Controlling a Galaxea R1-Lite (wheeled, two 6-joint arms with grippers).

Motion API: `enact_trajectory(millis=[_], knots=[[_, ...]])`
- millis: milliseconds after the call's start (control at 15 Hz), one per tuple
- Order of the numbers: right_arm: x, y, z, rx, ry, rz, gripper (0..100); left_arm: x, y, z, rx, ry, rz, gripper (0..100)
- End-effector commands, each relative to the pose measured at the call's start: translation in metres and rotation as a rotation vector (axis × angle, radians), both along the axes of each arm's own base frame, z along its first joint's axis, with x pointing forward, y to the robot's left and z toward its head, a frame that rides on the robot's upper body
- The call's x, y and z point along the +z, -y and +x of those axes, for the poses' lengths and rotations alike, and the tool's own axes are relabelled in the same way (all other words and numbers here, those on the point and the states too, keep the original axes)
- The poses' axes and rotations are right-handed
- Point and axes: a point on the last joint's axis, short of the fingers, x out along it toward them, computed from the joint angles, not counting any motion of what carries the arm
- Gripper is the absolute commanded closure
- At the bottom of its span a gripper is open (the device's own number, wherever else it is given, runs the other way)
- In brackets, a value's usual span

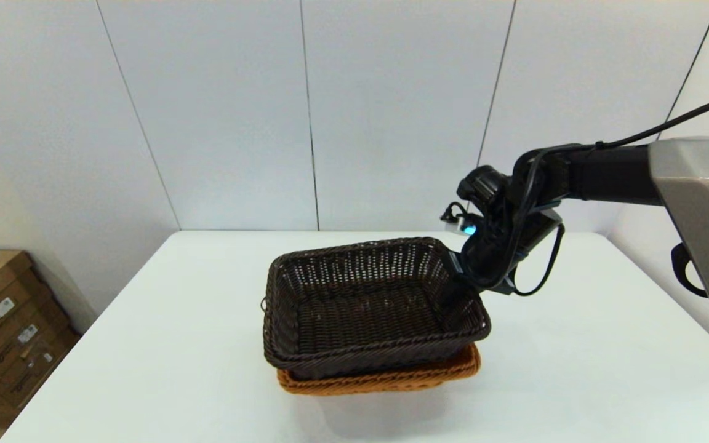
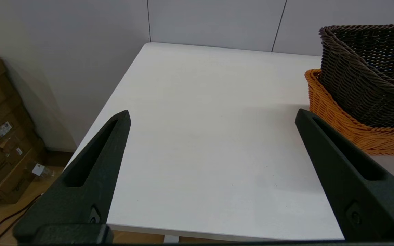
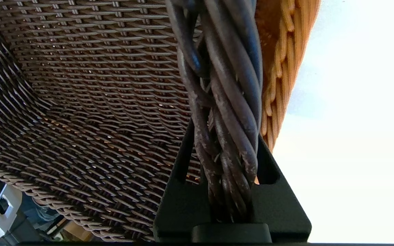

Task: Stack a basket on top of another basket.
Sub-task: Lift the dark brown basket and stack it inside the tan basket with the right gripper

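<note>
We have the dark basket (image 1: 370, 304) held by its braided rim on the robot's right side: the right gripper (image 1: 460, 271) has its fingers (image 3: 275, 191) closed on that rim, one inside the wall and one outside, as the right wrist view shows plainly. The dark basket sits partly inside the orange-tan basket (image 1: 385, 376), which rests on the white tabletop (image 1: 576, 369), but it is not level: the held side rides higher, and the left wrist view shows its far end tipped up above the orange rim.

We judge the step in hand to be the final seating. To do it well, we lower the held side straight down until the dark rim settles evenly over the orange one, keeping the walls lined up so no corner catches on the weave. We open the fingers only once the basket bears its own weight, then lift clear without dragging the rim.

The left gripper (image 2: 212, 116) hangs well apart over the tabletop's edge, its fingers spread wide and holding nothing.
</note>
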Motion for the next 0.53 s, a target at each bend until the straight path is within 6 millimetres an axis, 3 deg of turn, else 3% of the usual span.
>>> enact_trajectory(millis=[67,533], knots=[[-0.006,-0.002,0.001,0.004,-0.019,-0.003,100,0.000,0.000,0.000,0.001,0.000,-0.001,0],[-0.023,-0.004,0.007,0.010,-0.050,-0.018,100,0.000,0.000,0.000,0.001,0.001,-0.001,0]])
